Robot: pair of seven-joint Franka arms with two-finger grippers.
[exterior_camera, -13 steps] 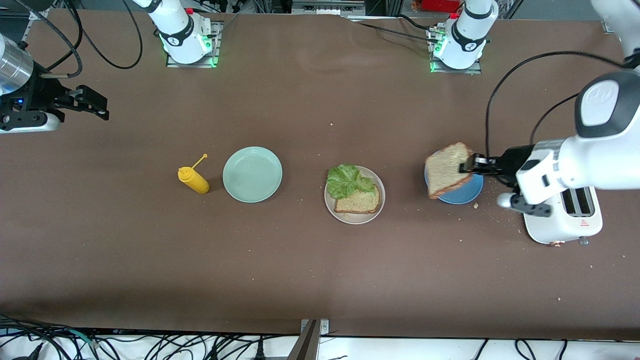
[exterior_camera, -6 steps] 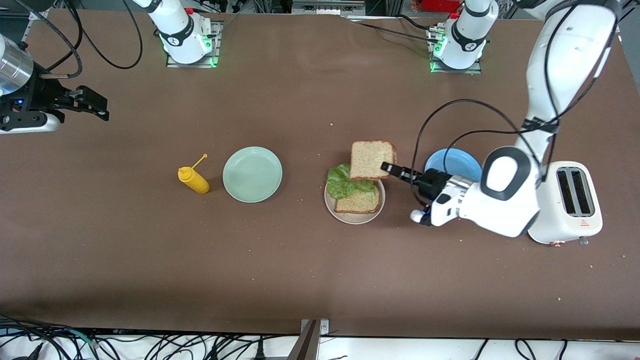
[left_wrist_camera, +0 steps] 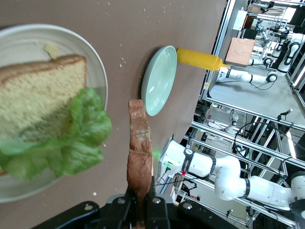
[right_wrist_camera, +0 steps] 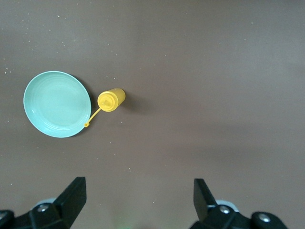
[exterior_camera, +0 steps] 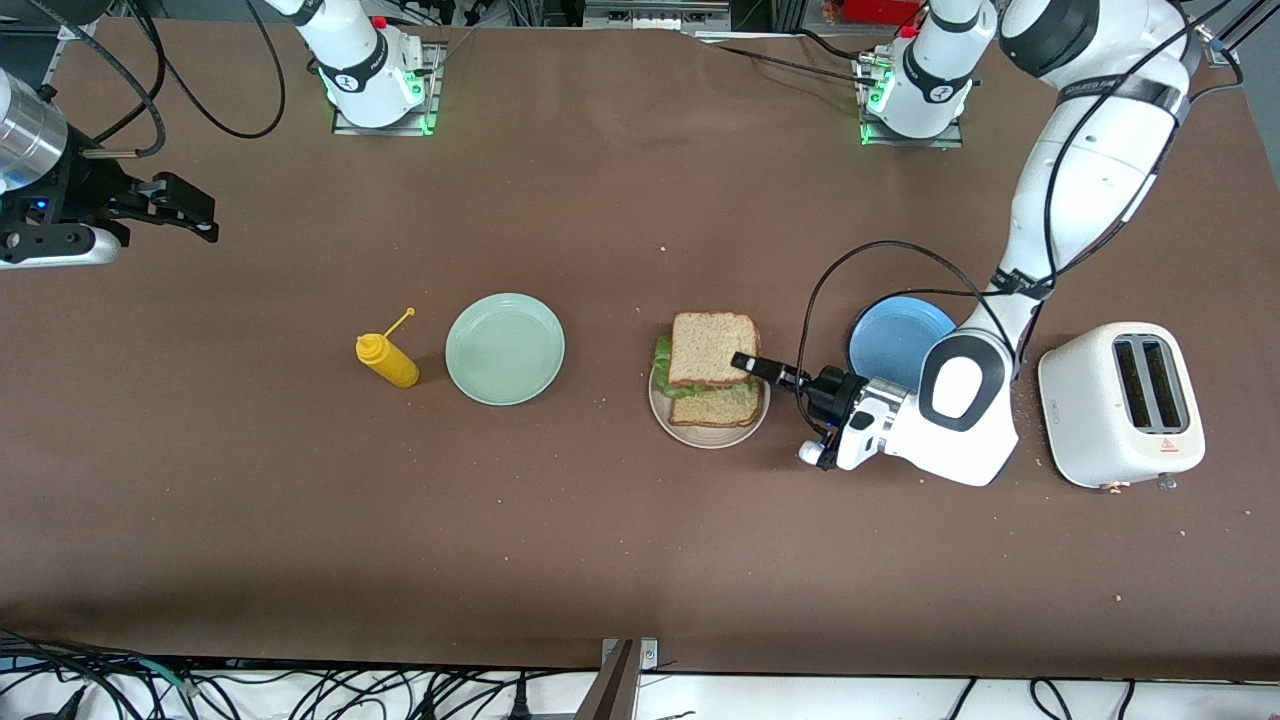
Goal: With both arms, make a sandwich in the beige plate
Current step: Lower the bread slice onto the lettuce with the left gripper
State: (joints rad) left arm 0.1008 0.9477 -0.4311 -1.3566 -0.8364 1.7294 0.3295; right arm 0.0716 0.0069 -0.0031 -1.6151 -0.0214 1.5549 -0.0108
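I see my left pincer clamping a grainy square bread slice over ruffled lettuce on the round beige plate; my right pincer waits, spread wide.

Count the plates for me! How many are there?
3. The beige plate sits mid-table under the sandwich, the blue plate beside it toward the left arm's end, and the mint-green plate beside it toward the right arm's end.

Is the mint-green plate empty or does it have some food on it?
Empty. The mint-green plate shows only its bare surface in the front view and the right wrist view; no bread or lettuce lies on it.
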